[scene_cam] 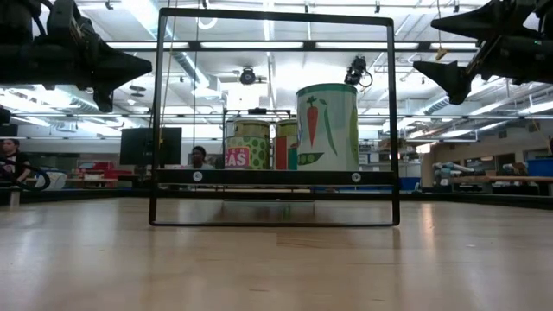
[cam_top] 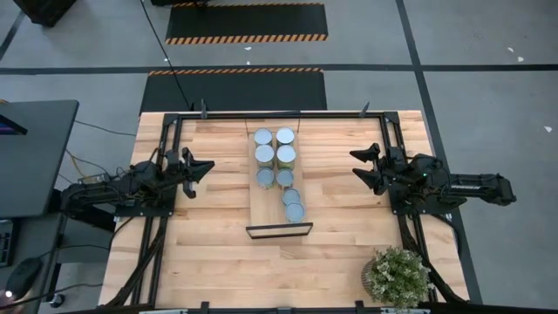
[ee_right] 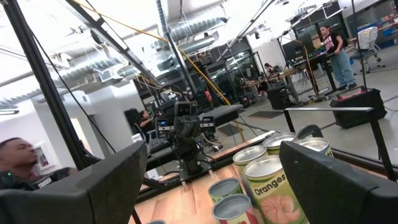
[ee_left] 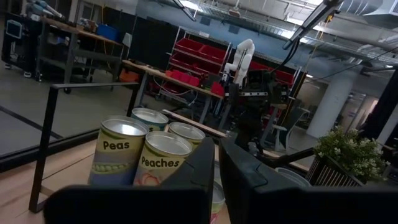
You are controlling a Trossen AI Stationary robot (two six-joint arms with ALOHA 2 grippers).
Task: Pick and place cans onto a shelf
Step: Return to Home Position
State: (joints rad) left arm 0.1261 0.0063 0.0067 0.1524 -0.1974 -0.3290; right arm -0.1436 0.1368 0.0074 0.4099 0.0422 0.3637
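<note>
Tabletop: bare planks (scene_cam: 276,268) are running from the low camera up to the black frame (scene_cam: 275,177).
Black frame: it is standing across the near end of the shelf (cam_top: 261,214), with the cans showing through it.
Cans: I am counting eight cans (cam_top: 286,155) upright on the shelf. Six are sitting in a double row at the far end. Two more are standing in single file on the right side, toward the near end.
Nearest can: the carrot-and-pea can (scene_cam: 327,128) is sitting just behind the frame.
Left gripper: the left gripper (cam_top: 209,166) is hanging left of the shelf, well apart from it. Its fingers are drawn almost together with only a slit showing, and it is gripping nothing.
Right gripper: the right gripper (cam_top: 355,166) is hanging right of the shelf, also well apart. Its fingers are spread wide and it is carrying nothing.
Step in hand: I am judging the placing done and the job now to be sending both arms home.
Doing it well: I am planning to draw each arm straight back, away from the shelf and at its present height. That way no finger is sweeping over the can tops or clipping the frame.
Watching for: the potted plant (cam_top: 397,277) is sitting at the near right corner, so I am steering the right arm wide of it.
</note>
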